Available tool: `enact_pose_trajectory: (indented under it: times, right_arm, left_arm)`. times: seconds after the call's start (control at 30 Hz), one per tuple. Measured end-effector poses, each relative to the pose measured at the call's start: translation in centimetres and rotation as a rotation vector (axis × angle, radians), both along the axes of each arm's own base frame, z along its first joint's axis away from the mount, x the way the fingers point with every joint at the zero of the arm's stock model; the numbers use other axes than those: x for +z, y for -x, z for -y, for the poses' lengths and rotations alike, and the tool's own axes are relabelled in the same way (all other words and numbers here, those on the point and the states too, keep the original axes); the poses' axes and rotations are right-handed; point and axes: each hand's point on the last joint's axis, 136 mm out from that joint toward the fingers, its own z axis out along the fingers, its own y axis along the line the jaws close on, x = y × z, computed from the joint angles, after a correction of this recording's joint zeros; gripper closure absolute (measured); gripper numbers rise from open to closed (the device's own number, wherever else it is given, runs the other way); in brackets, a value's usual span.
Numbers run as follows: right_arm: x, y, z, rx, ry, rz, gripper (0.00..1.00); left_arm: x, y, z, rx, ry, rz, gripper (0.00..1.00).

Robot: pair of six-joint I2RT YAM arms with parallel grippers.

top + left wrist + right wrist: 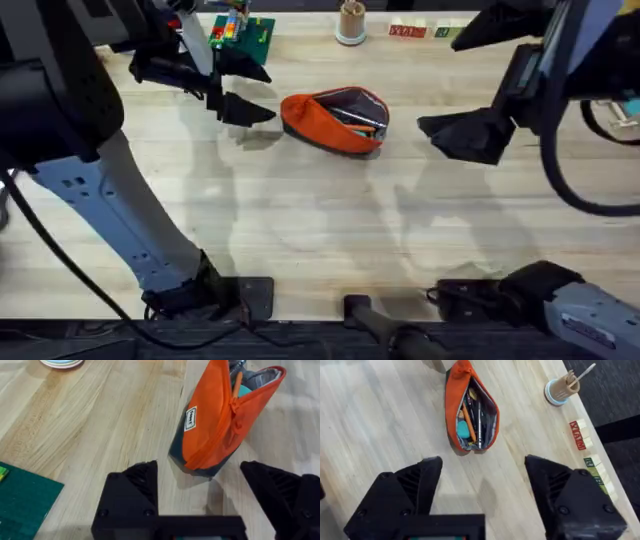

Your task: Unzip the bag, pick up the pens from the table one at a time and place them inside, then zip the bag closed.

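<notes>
The pale wood tabletop (pixel 320 230) carries the orange bag (pixel 335 120), lying unzipped near the far middle, a green mat (pixel 243 35), a small cup of sticks (pixel 351 25) and lettered blocks (pixel 407 31) along its far edge.

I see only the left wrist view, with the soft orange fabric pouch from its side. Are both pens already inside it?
Observer: Yes. The right wrist view looks down into the open orange pouch: the thin orange pen and the silvery grey pen lie inside.
Operator: And where is the right gripper?
Observer: In the overhead view the right gripper hangs to the right of the pouch, apart from it, open and holding nothing.
</notes>
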Motion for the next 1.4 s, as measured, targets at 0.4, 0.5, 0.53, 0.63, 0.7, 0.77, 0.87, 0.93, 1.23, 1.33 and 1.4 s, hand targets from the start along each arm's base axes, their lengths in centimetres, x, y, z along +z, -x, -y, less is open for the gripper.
enact_pose_trajectory:
  times: [0.4,0.5,0.53,0.63,0.7,0.77,0.87,0.93,1.23,1.33,1.4]
  right_arm:
    - [0.0,0.0,0.0,0.0,0.0,0.0,0.003]
    - [0.0,0.0,0.0,0.002,-0.002,-0.001,0.004]
    - [0.0,0.1,-0.2,0.008,-0.008,-0.003,0.005]
    - [0.2,0.6,-0.8,0.043,-0.04,-0.016,0.005]
    - [0.4,1.0,-1.4,0.074,-0.069,-0.027,0.004]
    - [0.7,1.6,-2.1,0.106,-0.107,-0.045,0.004]
    - [1.1,2.3,-2.9,0.126,-0.173,-0.089,0.004]
    - [1.3,2.7,-3.3,0.116,-0.219,-0.131,0.003]
    - [0.6,2.3,-4.3,-0.054,-0.363,-0.367,0.004]
    - [-0.8,1.8,-4.9,-0.129,-0.366,-0.463,0.004]
    - [-1.7,1.6,-5.3,-0.176,-0.357,-0.514,0.004]
  left_arm:
    - [0.0,0.0,0.0,0.0,0.0,0.0,0.01]
    - [0.0,0.0,0.0,0.0,0.0,0.0,0.009]
    - [0.0,0.0,0.0,0.0,0.0,0.0,0.008]
    - [0.0,0.0,0.0,0.0,0.0,0.0,0.008]
    - [0.0,0.0,0.0,0.0,0.0,0.0,0.008]
    - [0.0,0.0,0.0,0.0,0.0,0.0,0.008]
    - [0.0,0.0,0.0,0.0,0.0,0.0,0.008]
    - [0.0,0.0,0.0,0.0,0.0,0.0,0.008]
    - [0.0,0.0,0.0,0.0,0.0,0.0,0.008]
    - [0.0,0.0,0.0,0.0,0.0,0.0,0.008]
    - [0.0,0.0,0.0,0.0,0.0,0.0,0.008]
